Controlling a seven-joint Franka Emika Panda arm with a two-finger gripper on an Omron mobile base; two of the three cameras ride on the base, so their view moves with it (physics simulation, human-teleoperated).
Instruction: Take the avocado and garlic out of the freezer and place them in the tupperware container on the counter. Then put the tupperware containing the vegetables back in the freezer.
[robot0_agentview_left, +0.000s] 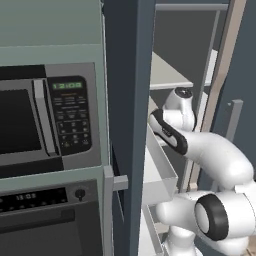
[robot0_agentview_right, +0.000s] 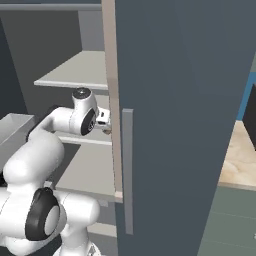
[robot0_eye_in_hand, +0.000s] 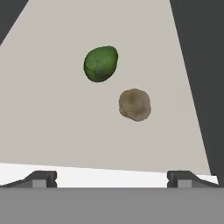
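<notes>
Gripper jaws stand wide apart and empty, touching nothing, their two dark fingertips spread near opposite sides of the hand view. Ahead of them on a pale freezer shelf lie the avocado and the garlic, near each other but apart; the garlic is the nearer one, slightly toward the shelf's right edge, the avocado beyond it toward the middle. Both sit well clear of the shelf's front edge. From the left base view, the white arm reaches into the open freezer past a microwave and an oven. From the right base view, the freezer door's grey handle and a strip of the counter show.
</notes>
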